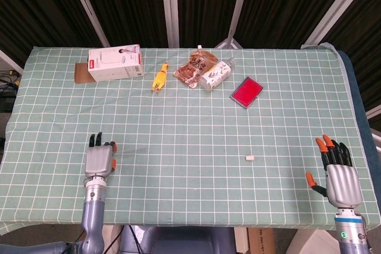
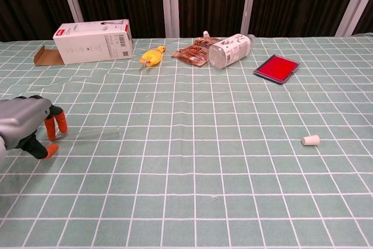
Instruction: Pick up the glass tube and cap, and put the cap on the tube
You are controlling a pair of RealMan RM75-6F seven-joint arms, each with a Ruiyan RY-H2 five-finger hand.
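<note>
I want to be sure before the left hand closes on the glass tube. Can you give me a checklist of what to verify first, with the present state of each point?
1. Glass tube lies flat on the tablecloth, nothing on it: ok.
2. Left hand is at the tube's left end, fingertips pointing down by it: ok.
3. Left hand already grips the tube: not ok, no grip shows.
4. Fingers touch the tube: cannot tell, the glass is too faint.
5. Cap lies free on the cloth on the right: ok.
6. Right hand is open, holds nothing, and is apart from the cap: ok.
</note>
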